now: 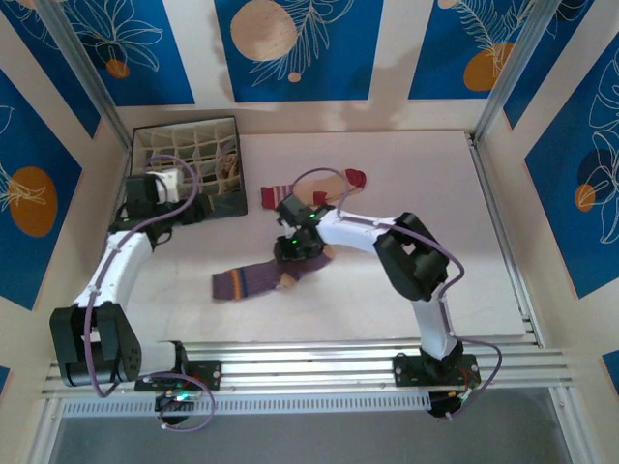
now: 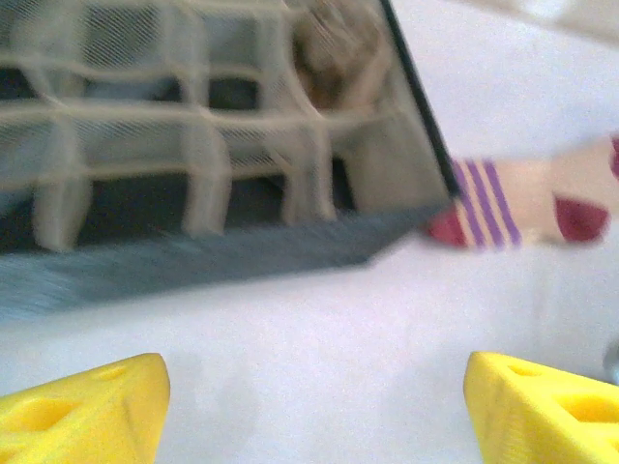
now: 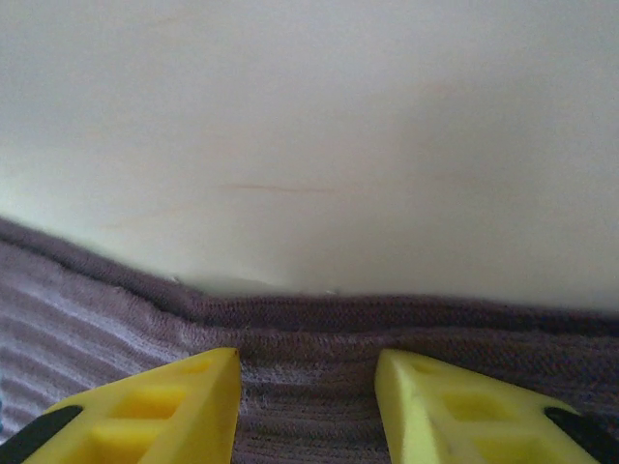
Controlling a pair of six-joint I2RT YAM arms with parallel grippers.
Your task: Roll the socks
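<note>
Yellow fingers [image 2: 87, 396] of the left gripper [image 2: 309, 411] sit at the bottom corners of the left wrist view. They are spread wide with nothing between them, and bare white table [image 2: 319, 319] lies below. From above, this gripper hovers at the near edge of the organizer box [image 1: 189, 164], which stands at the far left of the table.

The box is dark-walled and split by beige mesh dividers into many small compartments. A brownish-tan bundle [image 2: 329, 58] fills one compartment along the box's right side. It is too blurred to make out any pattern.

Just right of the box's near right corner lies the tan sock [image 1: 319, 184]. Its purple-striped, red-edged cuff is beside that corner and its dark-red toe points away to the right. The left wrist view shows the cuff almost touching the corner.

Nearer the arms, at the middle of the table, the purple sock [image 1: 256, 280] is stretched out flat. Its cuff end is to the left, and a tan patch shows toward its right end. The right gripper [image 1: 293, 249] is down over that right end.

In the right wrist view its fingers [image 3: 164, 406] are partly open. Ribbed purple fabric runs under and between them, and the sock's edge crosses just ahead of the tips. I cannot tell whether the fingers are pressing into the fabric.
</note>
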